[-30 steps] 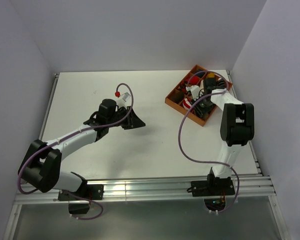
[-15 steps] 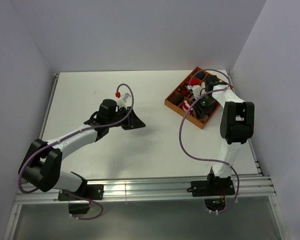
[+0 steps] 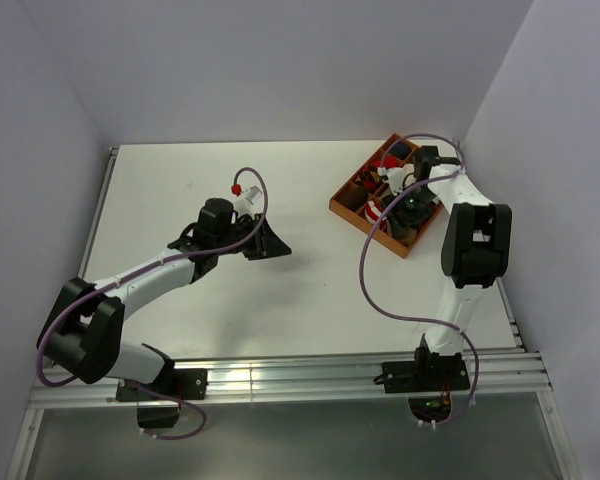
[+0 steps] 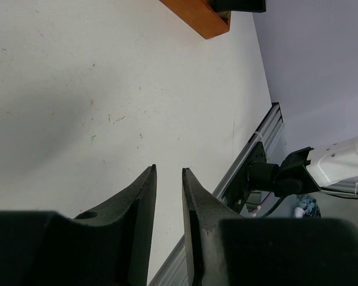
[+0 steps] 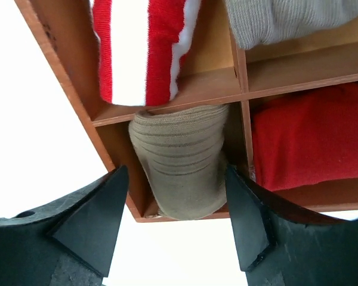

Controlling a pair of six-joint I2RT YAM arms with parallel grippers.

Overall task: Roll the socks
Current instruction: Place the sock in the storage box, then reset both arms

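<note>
In the right wrist view the tan-brown sock [image 5: 179, 161] sits rolled in a near compartment of the orange organizer tray [image 5: 65, 65]. My right gripper [image 5: 176, 170] stands open, its fingers on either side of the roll and apart from it. In the compartment beyond lies the red-and-white striped sock [image 5: 140, 47], also rolled. From above, the right gripper [image 3: 405, 205] hangs over the tray [image 3: 352, 205]. My left gripper [image 3: 265, 243] hovers over the middle of the table. Its fingers [image 4: 169, 168] stand a narrow gap apart with nothing between them.
Other compartments hold a plain red roll [image 5: 310, 137] and a grey roll [image 5: 280, 21]. The tray stands at the back right, close to the right wall. Its corner [image 4: 197, 15] shows in the left wrist view, with the table's metal rail [image 4: 250, 161] to the right.
My right gripper has opened wide around the tan-brown sock and shifted slightly toward the back of the tray. The left arm has not moved.
</note>
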